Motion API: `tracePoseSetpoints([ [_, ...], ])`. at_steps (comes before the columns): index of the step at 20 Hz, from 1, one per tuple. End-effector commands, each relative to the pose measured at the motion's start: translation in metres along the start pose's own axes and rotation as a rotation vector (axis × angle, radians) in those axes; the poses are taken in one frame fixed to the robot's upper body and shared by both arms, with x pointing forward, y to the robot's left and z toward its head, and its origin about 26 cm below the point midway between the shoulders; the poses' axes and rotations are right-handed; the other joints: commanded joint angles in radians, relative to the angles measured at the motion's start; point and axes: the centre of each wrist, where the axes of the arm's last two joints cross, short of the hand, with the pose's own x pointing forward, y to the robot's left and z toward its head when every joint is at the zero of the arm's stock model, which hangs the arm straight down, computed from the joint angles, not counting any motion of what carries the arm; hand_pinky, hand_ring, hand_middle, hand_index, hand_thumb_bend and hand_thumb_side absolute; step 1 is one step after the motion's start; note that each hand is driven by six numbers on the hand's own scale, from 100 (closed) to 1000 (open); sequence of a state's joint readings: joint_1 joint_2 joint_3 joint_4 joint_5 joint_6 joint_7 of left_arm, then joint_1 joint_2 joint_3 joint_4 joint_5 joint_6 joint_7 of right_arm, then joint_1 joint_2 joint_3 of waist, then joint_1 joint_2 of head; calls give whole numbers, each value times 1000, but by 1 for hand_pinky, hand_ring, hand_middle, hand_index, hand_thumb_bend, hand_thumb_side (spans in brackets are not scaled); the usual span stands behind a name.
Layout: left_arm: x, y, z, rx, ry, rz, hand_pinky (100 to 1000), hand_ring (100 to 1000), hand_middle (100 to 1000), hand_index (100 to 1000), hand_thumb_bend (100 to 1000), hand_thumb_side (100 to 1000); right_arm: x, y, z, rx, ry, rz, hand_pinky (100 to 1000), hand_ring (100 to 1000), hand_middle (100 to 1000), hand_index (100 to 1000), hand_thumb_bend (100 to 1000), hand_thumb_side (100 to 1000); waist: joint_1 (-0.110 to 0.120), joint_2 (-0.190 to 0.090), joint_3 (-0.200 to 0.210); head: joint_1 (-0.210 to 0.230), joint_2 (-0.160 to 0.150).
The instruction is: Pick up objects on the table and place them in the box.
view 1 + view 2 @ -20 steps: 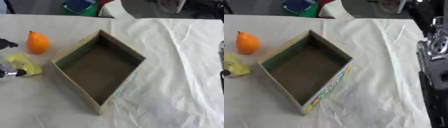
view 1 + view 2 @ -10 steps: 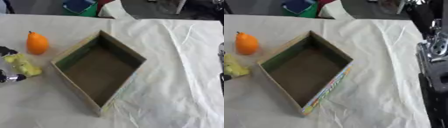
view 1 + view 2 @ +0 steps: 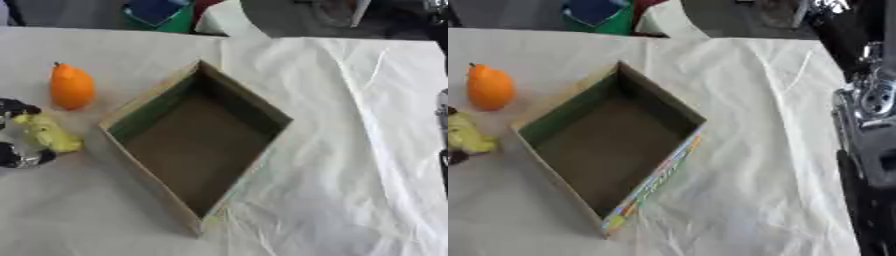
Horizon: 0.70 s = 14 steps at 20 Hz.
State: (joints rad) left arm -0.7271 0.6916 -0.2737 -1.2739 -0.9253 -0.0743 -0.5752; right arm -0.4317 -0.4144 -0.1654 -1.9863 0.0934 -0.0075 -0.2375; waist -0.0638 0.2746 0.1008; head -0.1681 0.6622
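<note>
Box (image 3: 197, 150) open, tilted diamond-wise mid-table, inside bare: nothing placed yet. Orange pear-shaped fruit (image 3: 71, 87) upright on white cloth (image 3: 350, 150), left of box, untouched. Yellow object (image 3: 48, 134) lying just below fruit, near box's left corner. Left hand (image 3: 16, 150) at left edge, black fingers curled around yellow object on both sides, still on cloth, not lifted. Right hand unseen; only silver-black arm at right edge. Both items left to move.

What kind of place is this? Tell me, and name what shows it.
Probably a lab or test workspace: a table under a wrinkled white cloth, an empty cardboard box set out, and toy-like objects, an orange fruit and a yellow item.
</note>
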Motion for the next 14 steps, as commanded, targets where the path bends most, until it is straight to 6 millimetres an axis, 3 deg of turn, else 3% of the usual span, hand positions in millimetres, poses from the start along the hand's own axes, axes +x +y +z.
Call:
tracePoseSetpoints([
  [1, -7, 11, 2, 46, 31, -5, 694, 862, 860, 969, 492, 784, 7, -2, -5, 1, -30, -4, 759, 676, 461, 778, 100, 442, 3, -12, -3, 4, -15],
  [7, -7, 9, -1, 56, 29, 5, 647, 821, 783, 915, 430, 738, 7, -2, -6, -1, -30, -7, 761, 677, 460, 778, 100, 443, 1, -2, -6, 6, -13],
  [14, -4, 11, -2, 138, -29, 87, 537, 695, 601, 720, 184, 539, 6, -2, -5, -1, -22, -7, 764, 678, 459, 779, 100, 446, 2, 2, 0, 5, -9],
])
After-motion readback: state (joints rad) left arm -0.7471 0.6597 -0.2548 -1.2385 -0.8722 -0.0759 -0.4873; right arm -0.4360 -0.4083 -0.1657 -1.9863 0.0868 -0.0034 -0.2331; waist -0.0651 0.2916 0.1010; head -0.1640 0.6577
